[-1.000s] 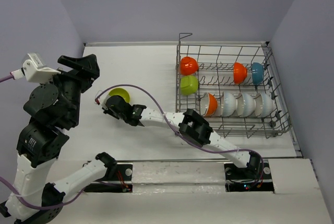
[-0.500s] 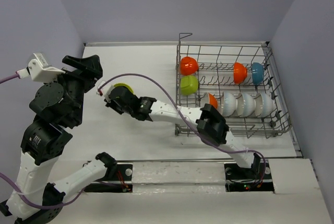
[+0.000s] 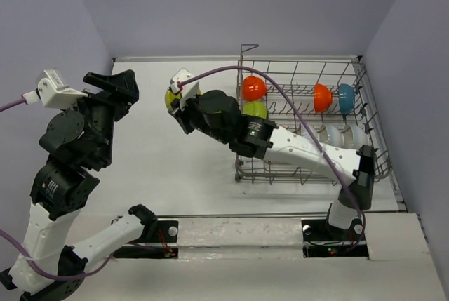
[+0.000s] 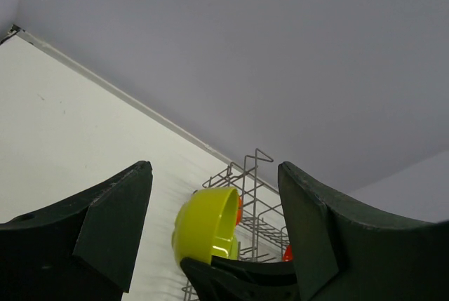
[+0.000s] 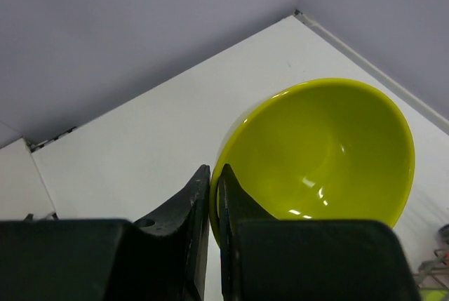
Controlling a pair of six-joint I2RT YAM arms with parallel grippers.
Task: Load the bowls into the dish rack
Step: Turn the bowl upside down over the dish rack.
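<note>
I'm mid-carry with the yellow-green bowl (image 5: 323, 154): my right claw (image 5: 214, 178) is pressed together on its near rim, one finger inside and one outside. The bowl hangs tilted at the upper middle of the overhead view, just left of the dish rack (image 3: 302, 63) and apparently off the desk (image 3: 175, 182). My left claw (image 3: 112, 89) stands spread wide and empty at the upper left, well apart from it. Next, I judge, the bowl has to travel right over the rack's near wall and come down on edge between tines in a free slot, without knocking the orange bowl (image 3: 252, 88) or the green bowl (image 3: 254, 110) at the rack's left end. My own forearm crosses the rack's lower row overhead, so the white bowls (image 3: 333, 136) are half covered and I cannot tell which slots are free. My right fingertips are hidden there under the wrist.
</note>
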